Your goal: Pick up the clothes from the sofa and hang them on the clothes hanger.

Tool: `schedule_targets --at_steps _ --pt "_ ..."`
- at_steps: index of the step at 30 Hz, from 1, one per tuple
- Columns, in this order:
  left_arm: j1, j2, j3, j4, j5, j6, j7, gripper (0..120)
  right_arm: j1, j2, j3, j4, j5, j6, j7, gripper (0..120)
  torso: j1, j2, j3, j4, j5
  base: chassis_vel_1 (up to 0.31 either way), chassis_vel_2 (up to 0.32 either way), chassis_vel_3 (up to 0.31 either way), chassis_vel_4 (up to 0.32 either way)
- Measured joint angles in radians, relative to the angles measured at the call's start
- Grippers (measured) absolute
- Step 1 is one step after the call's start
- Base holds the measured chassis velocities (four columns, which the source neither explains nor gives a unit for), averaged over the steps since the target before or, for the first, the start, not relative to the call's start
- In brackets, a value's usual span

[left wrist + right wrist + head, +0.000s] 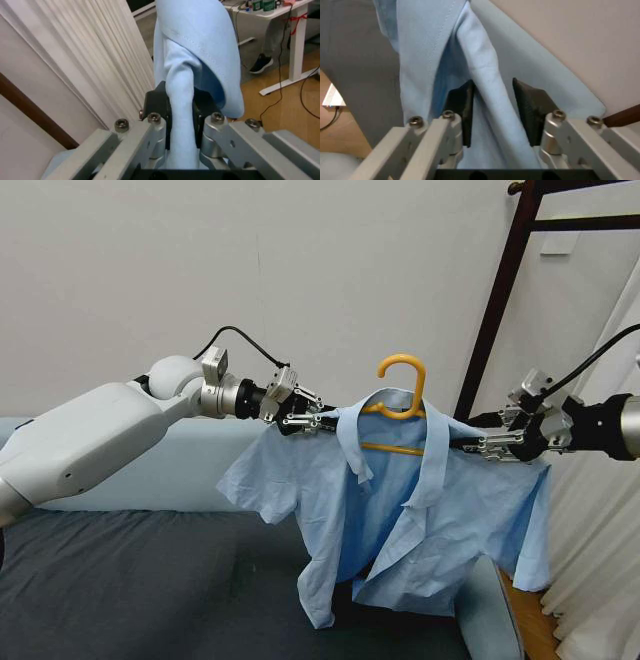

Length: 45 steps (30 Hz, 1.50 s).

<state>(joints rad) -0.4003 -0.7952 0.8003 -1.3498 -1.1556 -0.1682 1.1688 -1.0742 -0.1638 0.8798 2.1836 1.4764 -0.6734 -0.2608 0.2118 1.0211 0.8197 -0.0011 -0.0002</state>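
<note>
Head view: soft, even room light, brightest on the wall [300, 260].
Shadows: faint grey beside the rack [495, 310]; darker under the shirt [420, 510], over the sofa [120, 580].
Left wrist view: bright curtain [90, 45], shaded shirt fold.
Right wrist view: dimmer, deep shade in the shirt's creases.

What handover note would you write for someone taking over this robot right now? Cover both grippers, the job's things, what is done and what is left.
Left gripper: shut on one shoulder of the blue shirt.
Right gripper: closing on the other shoulder.
Things: the shirt hangs in the air above the sofa, with the yellow hanger inside its collar.
Done: shirt lifted, hanger in.
Left: the hook rests on nothing yet. A dark wooden stand rises near the right gripper.
</note>
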Motion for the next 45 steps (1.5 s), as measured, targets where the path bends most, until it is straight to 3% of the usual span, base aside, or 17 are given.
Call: schedule_targets --at_steps 2,6,15,24,35,41,43,44,45 --pt "0.0 -0.005 0.003 0.002 -0.005 0.0 0.003 8 0.0 0.001 -0.002 0.003 0.007 0.0 0.0 19 0.0 0.0 0.0 -0.0001 0.0001 0.0 0.0 0.0 0.0" --pt "0.0 -0.013 0.004 0.008 0.001 -0.007 -0.002 8 0.001 0.0 -0.01 0.02 0.009 -0.005 0.012 11 0.0 0.0 0.0 -0.0001 0.0001 0.0 0.0 0.0 0.0" --pt "0.006 -0.02 0.0 0.008 0.074 -0.027 -0.016 8 0.002 0.009 -0.016 0.026 0.007 -0.014 0.023 11 0.0 0.0 0.0 -0.0001 0.0001 0.0 0.0 0.0 0.0" --pt "0.013 -0.02 -0.056 0.025 0.173 -0.054 -0.019 38 0.002 0.028 -0.033 0.049 0.017 -0.015 0.08 9 0.0 0.0 0.0 -0.0001 0.0001 0.0 0.0 0.0 0.0" --pt "0.048 0.016 -0.169 -0.015 0.257 -0.111 -0.061 77 0.004 0.066 -0.015 0.031 0.118 -0.016 0.177 8 0.0 0.0 0.0 -0.0001 0.0001 0.0 0.0 0.0 0.0" --pt "0.115 0.052 -0.228 -0.059 0.243 -0.114 -0.188 98 0.005 0.1 -0.005 0.037 0.193 -0.005 0.263 8 0.0 0.0 0.0 0.0 0.0001 0.0 0.0 0.0 0.0" --pt "0.207 0.091 -0.249 -0.166 0.206 -0.104 -0.386 100 0.007 0.111 0.025 0.04 0.28 -0.008 0.348 8 0.0 0.0 0.0 0.0001 0.0003 0.0 0.0 0.0 0.0" --pt "0.207 0.091 -0.249 -0.166 0.206 -0.104 -0.386 100 0.007 0.111 0.025 0.04 0.28 -0.008 0.348 8 0.0 0.0 0.0 0.0001 0.0003 0.0 0.0 0.0 0.0" --pt "0.259 0.107 -0.252 -0.223 0.185 -0.105 -0.49 100 0.007 0.111 0.049 0.047 0.343 -0.018 0.422 8 0.0 0.0 0.0 -0.0001 -0.0002 0.0 0.0 0.0 0.0"
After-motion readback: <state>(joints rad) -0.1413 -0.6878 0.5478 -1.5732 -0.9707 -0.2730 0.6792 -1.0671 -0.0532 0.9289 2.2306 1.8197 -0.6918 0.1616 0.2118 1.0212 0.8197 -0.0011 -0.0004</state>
